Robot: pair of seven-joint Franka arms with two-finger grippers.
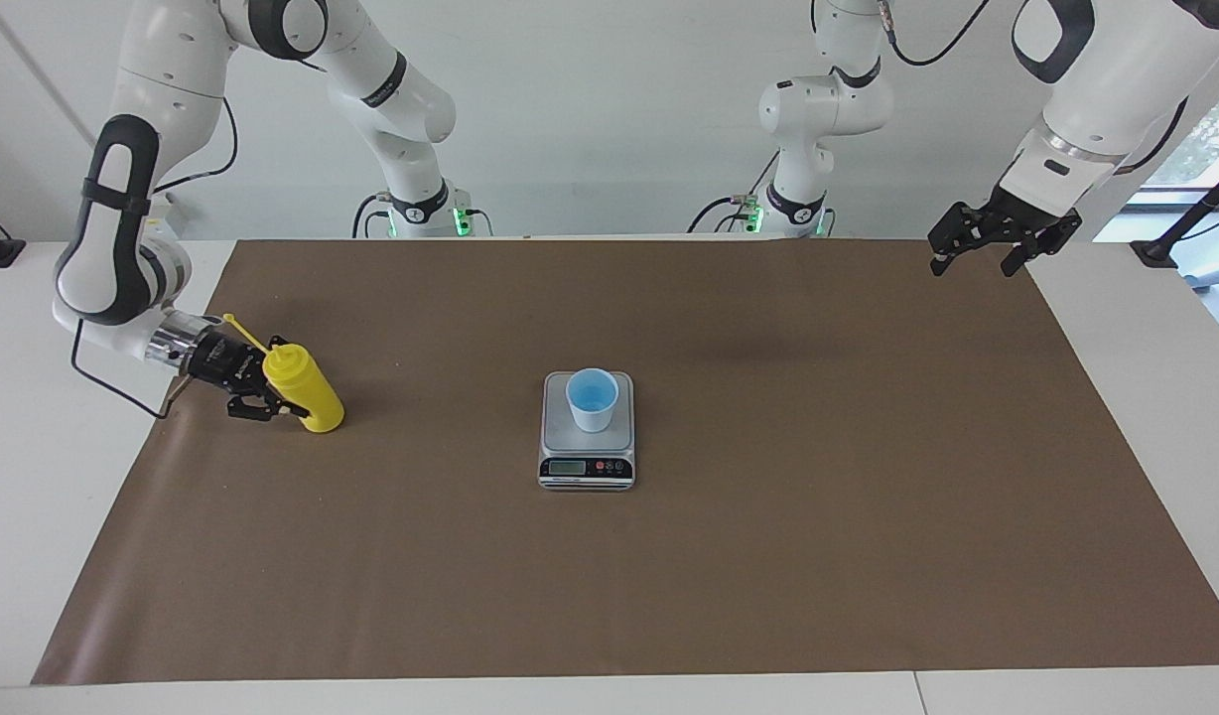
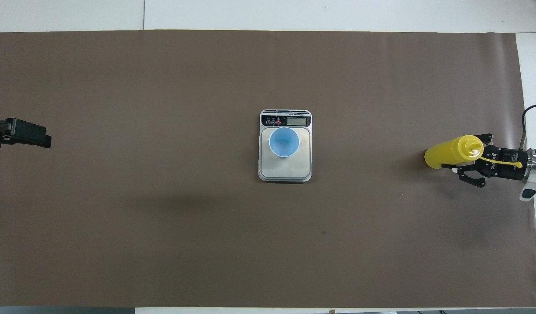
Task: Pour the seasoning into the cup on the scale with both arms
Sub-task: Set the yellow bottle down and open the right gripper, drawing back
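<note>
Right hand [image 1: 272,397] holding yellow seasoning bottle [image 1: 307,390], left hand [image 1: 977,253] wide, raised, cup [image 1: 592,397] on scale [image 1: 588,467]

Bright, even light; soft shadows; both views sharp.

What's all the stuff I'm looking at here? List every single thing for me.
Squeeze bottle: one, yellow, standing at the right arm's end of the mat.
Paper cup: one, light blue, on the scale.
Scale: one, silver and black, mid-mat.
Mat: one, brown, covering the table.
Table: one, white.
Right gripper: one, black, around the bottle.
Left gripper: one, black, open, waiting in the air over the mat's edge.
</note>
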